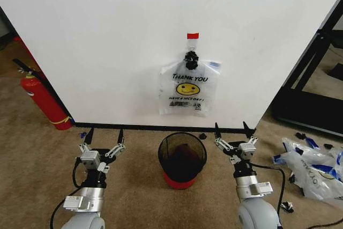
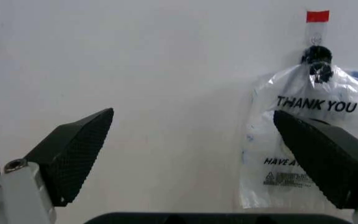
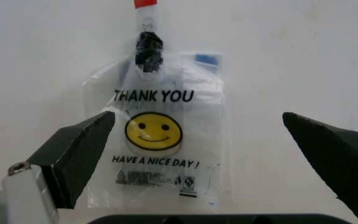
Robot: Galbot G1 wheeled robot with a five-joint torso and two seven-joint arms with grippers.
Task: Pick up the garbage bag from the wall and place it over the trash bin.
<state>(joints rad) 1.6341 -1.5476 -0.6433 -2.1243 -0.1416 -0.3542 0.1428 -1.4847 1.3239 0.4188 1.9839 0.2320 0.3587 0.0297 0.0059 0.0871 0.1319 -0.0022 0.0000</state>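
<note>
Translucent garbage bag (image 1: pixel 183 89) hangs clipped, handles bunched at the top.

In the left wrist view the bag (image 2: pixel 309 140) is partly covered by a finger (image 2: pixel 328 158) and cut off at the picture's edge. The small print under the slogan cannot be read. In the head view, loose bags (image 1: pixel 313 167) are cropped by the edge.
</note>
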